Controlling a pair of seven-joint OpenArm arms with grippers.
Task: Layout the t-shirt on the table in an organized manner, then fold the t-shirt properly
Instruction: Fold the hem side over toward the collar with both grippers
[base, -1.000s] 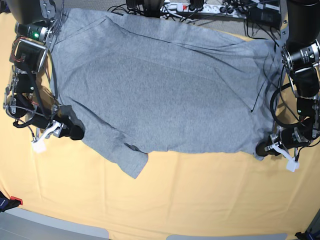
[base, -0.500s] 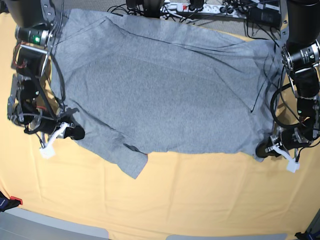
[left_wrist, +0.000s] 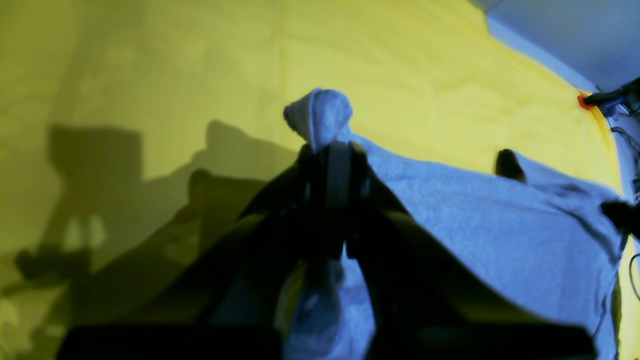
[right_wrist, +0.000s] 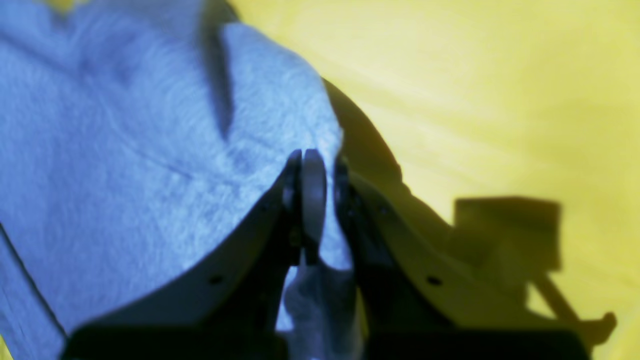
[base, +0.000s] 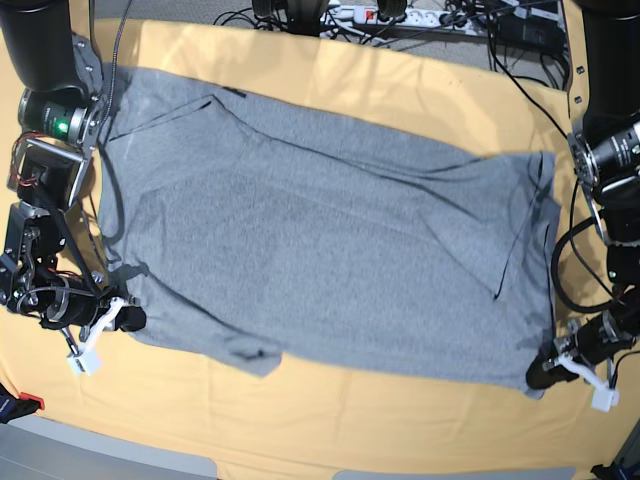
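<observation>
The grey t-shirt (base: 320, 240) lies spread plain side up across the yellow-orange table (base: 350, 425). It is stretched between my two grippers near the front. My right gripper (base: 130, 320), at the left of the base view, is shut on the shirt's near left edge. The right wrist view shows that right gripper (right_wrist: 312, 162) pinching the t-shirt (right_wrist: 150, 150). At the near right corner my left gripper (base: 540, 375) is shut on the cloth. In the left wrist view a small nub of t-shirt (left_wrist: 320, 115) pokes out past the left gripper (left_wrist: 332, 150).
A power strip (base: 380, 14) and black cables lie along the table's back edge. A small red and black clamp (base: 25, 403) sits at the front left corner. Grey floor (base: 110, 450) shows beyond the front edge. Both arm bases stand at the sides.
My right gripper has shut on the shirt's left edge. Both grippers have moved toward the front edge and dragged the shirt with them, so bare table now shows behind it.
</observation>
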